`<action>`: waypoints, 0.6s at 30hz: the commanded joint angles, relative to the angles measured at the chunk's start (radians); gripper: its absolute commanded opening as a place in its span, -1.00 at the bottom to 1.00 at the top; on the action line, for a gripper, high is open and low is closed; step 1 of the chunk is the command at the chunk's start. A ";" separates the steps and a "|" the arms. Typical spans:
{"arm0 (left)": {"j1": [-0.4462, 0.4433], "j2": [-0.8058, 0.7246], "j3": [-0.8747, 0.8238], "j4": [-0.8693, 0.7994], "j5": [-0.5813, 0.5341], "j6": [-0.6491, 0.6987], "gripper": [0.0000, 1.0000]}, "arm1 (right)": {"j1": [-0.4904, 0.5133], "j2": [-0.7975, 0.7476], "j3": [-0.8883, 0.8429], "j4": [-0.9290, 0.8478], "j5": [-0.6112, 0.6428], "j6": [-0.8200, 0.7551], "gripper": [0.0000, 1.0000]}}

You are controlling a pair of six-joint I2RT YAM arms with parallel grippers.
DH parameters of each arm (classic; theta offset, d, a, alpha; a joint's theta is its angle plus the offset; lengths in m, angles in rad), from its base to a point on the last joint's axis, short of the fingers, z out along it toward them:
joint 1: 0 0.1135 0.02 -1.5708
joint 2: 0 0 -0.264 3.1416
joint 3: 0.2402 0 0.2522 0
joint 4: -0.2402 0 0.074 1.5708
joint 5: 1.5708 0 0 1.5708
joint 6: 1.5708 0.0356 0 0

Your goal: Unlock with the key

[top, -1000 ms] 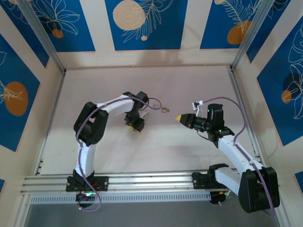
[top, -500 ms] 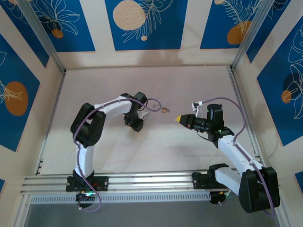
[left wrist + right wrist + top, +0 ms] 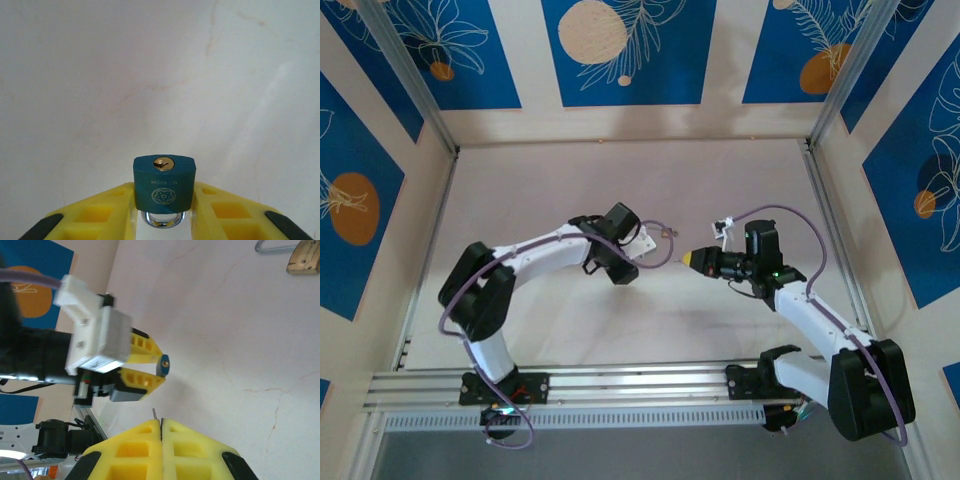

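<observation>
Blue padlock (image 3: 164,184): clamped by its body in the left gripper (image 3: 164,202), keyhole (image 3: 163,162) facing the right gripper (image 3: 161,432), whose fingers are pinched together on the key (image 3: 155,413); lining-up is still under way, insertion and turn outstanding.
</observation>
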 commanded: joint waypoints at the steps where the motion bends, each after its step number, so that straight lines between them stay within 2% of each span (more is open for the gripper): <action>1: -0.030 -0.087 -0.062 0.154 0.001 0.091 -0.40 | 0.015 0.014 0.032 0.003 -0.014 -0.025 -1.00; 11: -0.146 -0.219 -0.228 0.364 -0.186 0.202 -0.43 | 0.017 0.024 0.027 0.027 -0.041 0.028 -1.00; 18: -0.188 -0.250 -0.265 0.433 -0.266 0.245 -0.42 | 0.036 0.043 0.021 0.064 -0.060 0.063 -1.00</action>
